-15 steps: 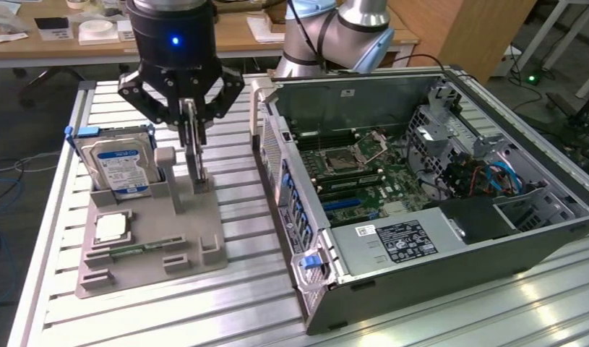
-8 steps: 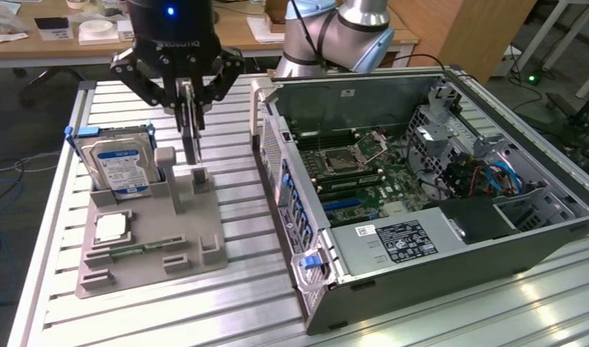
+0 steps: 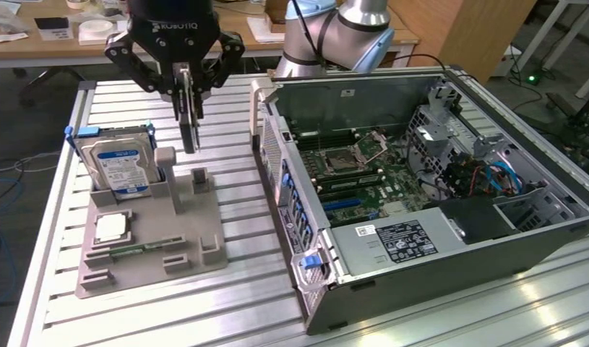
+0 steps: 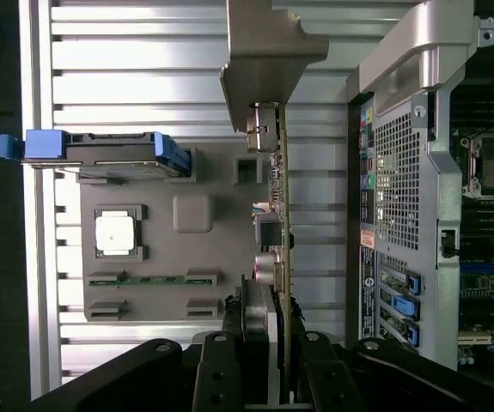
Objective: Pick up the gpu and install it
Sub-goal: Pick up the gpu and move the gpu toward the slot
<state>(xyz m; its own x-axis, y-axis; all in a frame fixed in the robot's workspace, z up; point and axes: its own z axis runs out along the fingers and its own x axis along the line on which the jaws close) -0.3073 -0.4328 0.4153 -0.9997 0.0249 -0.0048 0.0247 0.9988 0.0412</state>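
The gpu (image 3: 189, 129) is a thin dark card seen edge-on. It hangs upright from my gripper (image 3: 185, 92), whose fingers are shut on its upper part. The card is lifted well above the grey parts holder (image 3: 149, 242), over its right edge. In the wrist view the gpu (image 4: 283, 202) runs as a slim line from my gripper (image 4: 274, 322) out to its metal bracket (image 4: 268, 60). The open computer case (image 3: 420, 181) lies at the exterior view's right, with its motherboard (image 3: 366, 177) exposed.
On the holder stand a blue-labelled hard drive (image 3: 121, 166), a silver processor chip (image 3: 111, 228) and a green memory strip (image 3: 140, 249). The case wall (image 4: 401, 172) is a clear gap away from the card. The slatted aluminium table (image 3: 227, 303) carries everything.
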